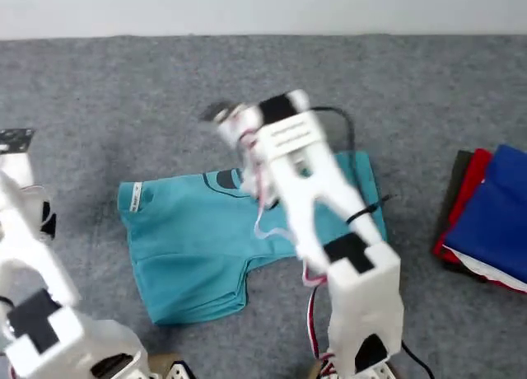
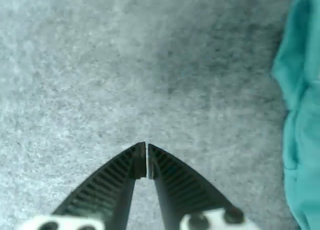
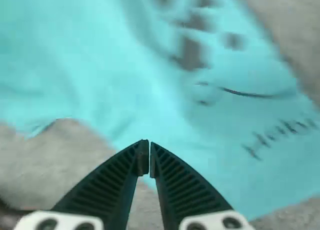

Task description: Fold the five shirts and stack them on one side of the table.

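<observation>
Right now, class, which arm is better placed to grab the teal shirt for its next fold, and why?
Probably the right. The right gripper, shut, hangs directly over the teal shirt; the left gripper, also shut, sits over grey table beside the shirt's edge.

You have one shirt (image 1: 189, 247) at centre of the surface (image 1: 99, 107), folded stack (image 1: 494, 214) at the right edge. Right claw (image 3: 145, 157) over shirt; left claw (image 2: 146, 160) beside it.

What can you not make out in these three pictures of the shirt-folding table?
- High view: the right arm covers the middle of the teal shirt, hiding its folds there.
- High view: the picture's edge cuts off the stack of folded shirts, so their number is uncertain.
- Left wrist view: the edge cuts off most of the teal shirt.
</observation>
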Robot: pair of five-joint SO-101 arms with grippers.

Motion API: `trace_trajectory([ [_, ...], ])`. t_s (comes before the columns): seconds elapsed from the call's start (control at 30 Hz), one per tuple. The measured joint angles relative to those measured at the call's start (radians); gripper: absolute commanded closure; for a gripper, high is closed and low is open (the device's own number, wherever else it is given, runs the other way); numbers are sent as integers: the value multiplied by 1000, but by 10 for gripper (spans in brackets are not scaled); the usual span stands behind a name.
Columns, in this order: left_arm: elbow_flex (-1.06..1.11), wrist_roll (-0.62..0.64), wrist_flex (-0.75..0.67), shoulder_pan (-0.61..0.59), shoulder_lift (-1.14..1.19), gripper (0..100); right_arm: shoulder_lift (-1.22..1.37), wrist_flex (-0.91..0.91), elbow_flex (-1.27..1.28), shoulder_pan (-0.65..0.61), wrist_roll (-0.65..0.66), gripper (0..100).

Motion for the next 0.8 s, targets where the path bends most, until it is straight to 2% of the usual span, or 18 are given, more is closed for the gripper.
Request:
trace_trajectory([
  [0.1, -72, -3, 28, -20, 71, 985, -51, 0, 100, -138, -2, 920],
  [0.27, -129, -3, 49, -28, 91, 985, -87, -2, 224, -362, 0, 712],
  [0.6, -133, -3, 61, -48, 91, 985, -89, -140, 338, -617, 0, 705],
  [0.8, -133, -11, 61, -104, 91, 985, -89, -241, 402, -660, 0, 705],
])
